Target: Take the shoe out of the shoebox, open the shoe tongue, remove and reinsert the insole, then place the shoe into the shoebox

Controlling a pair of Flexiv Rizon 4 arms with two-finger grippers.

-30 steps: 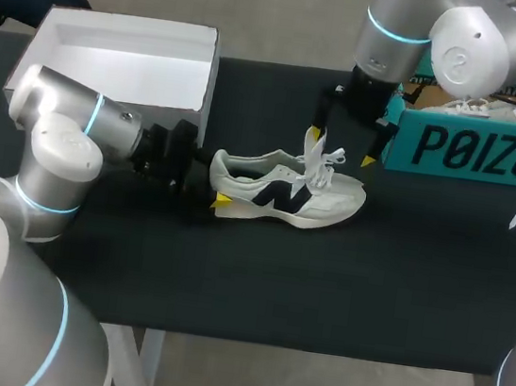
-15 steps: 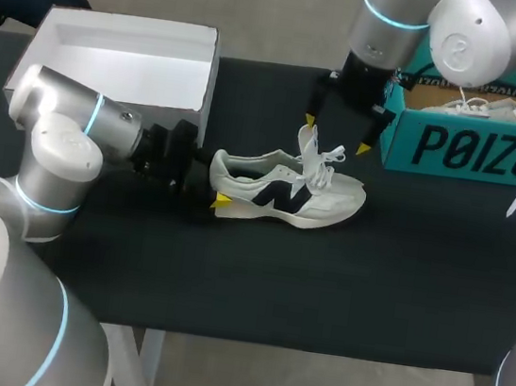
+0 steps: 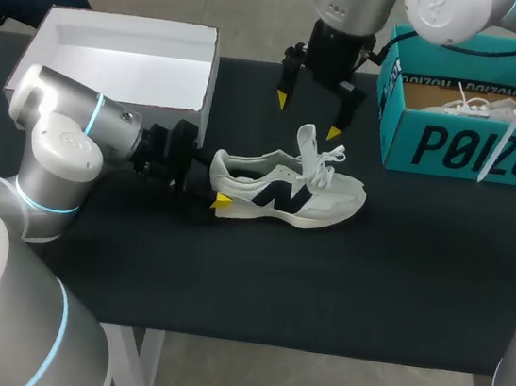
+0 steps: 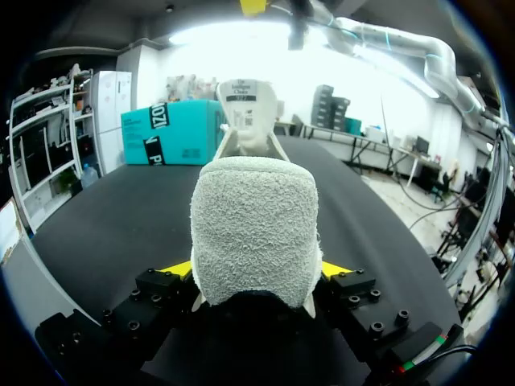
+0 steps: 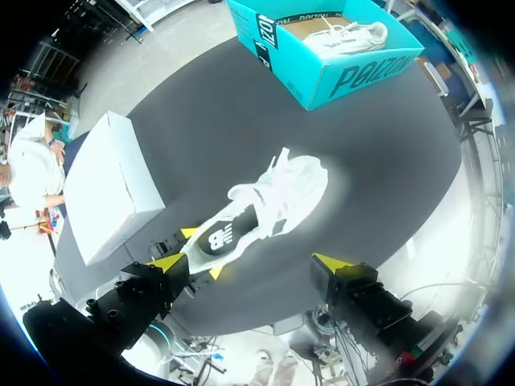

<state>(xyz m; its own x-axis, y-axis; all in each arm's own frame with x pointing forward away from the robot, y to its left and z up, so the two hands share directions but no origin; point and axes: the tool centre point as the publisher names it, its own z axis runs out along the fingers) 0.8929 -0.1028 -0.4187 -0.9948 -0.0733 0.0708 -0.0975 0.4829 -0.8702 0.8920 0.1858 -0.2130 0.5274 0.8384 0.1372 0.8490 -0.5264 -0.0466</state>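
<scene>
Black bench carries everything. The left tool, on an arm stretched low from the left, is clamped on the heel of the white shoe. The shoe stands mid-bench, toe pointing right, laces loose. The right tool hangs just beyond it, fingers apart, pointing down. The left wrist view shows both yellow tips against the fuzzy heel. The teal shoebox sits far right.

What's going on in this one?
The left pincer is shut on the heel of the shoe, which stands on the table. The right pincer hovers open above and behind the laces, touching nothing. The tongue stands upright. The teal shoebox holds a second shoe.
</scene>
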